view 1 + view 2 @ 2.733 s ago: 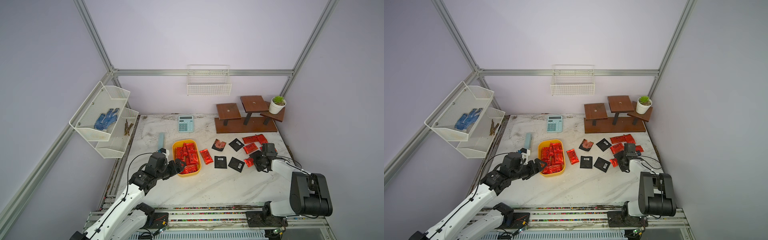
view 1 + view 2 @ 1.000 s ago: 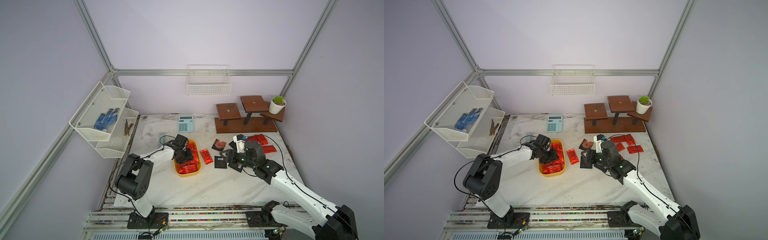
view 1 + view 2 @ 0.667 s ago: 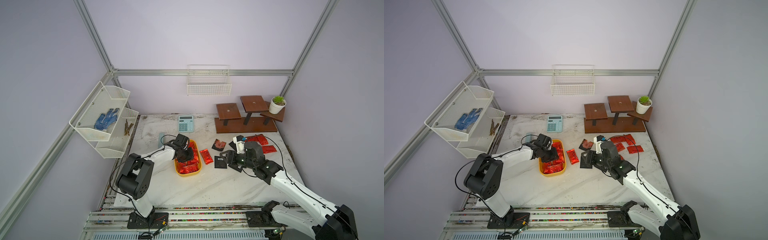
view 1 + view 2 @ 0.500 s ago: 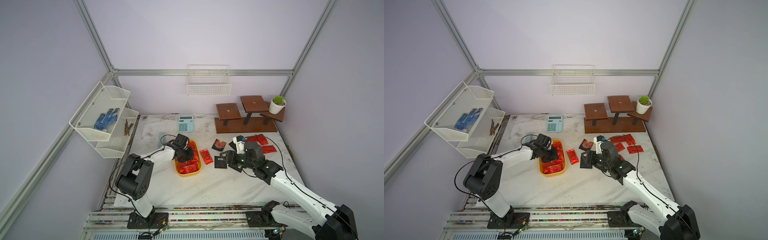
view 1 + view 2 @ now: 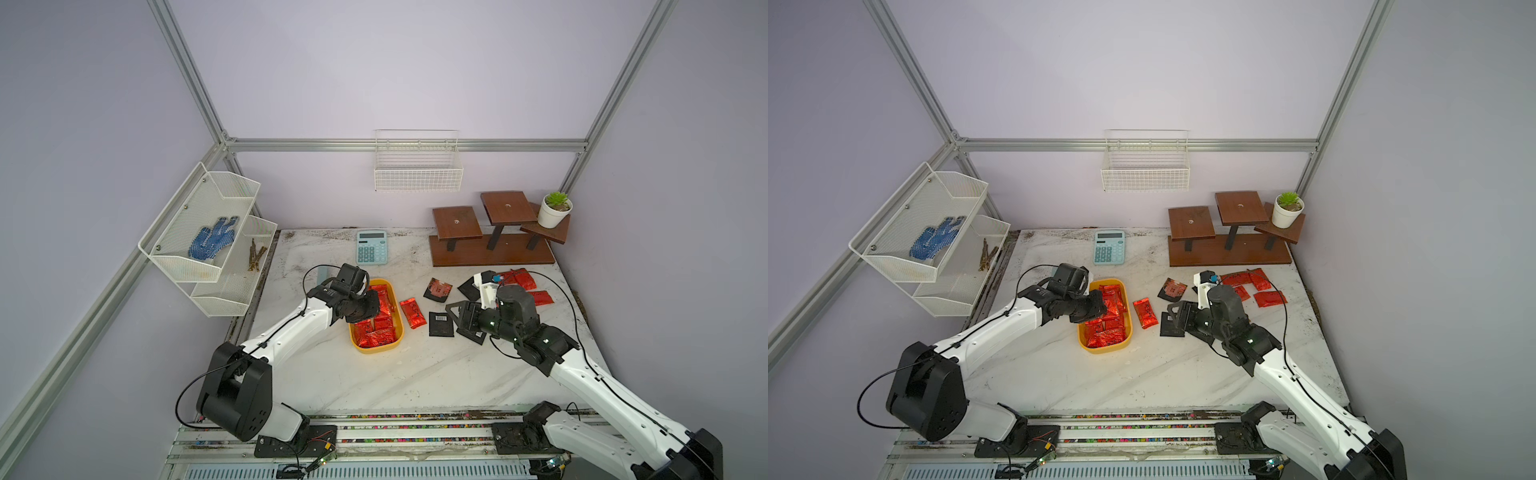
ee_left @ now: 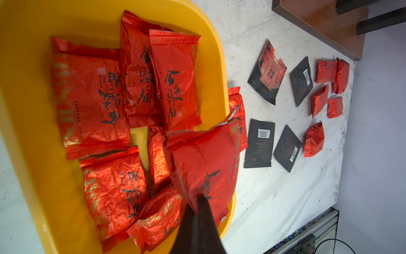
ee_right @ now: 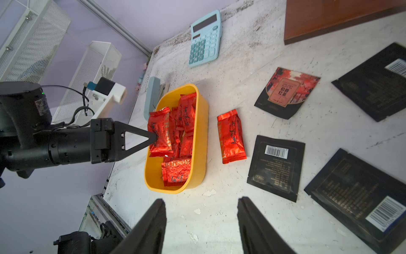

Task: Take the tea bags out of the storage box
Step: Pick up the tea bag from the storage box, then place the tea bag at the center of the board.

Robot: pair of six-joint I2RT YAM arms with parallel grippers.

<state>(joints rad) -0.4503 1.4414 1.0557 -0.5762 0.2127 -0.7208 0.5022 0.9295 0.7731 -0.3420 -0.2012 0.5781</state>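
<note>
Both top views: high at near edge, looking down & back over whole table (image 5: pixel 374 374), near-identical. L wrist cam: close above yellow box (image 6: pixel 33 110). R wrist cam: low, facing left; box shared w/ all.

Both top views are bright, with even diffuse light from above and faint shadows. Foil on the tea bags (image 6: pixel 96 92) glints, no blowout. In the left wrist view my left gripper (image 6: pixel 198 203) is a dark out-of-focus wedge. The held tea bag (image 6: pixel 204 154) is soft at its near edge, maybe motion blur. Wrist views bend at the edges.
</note>
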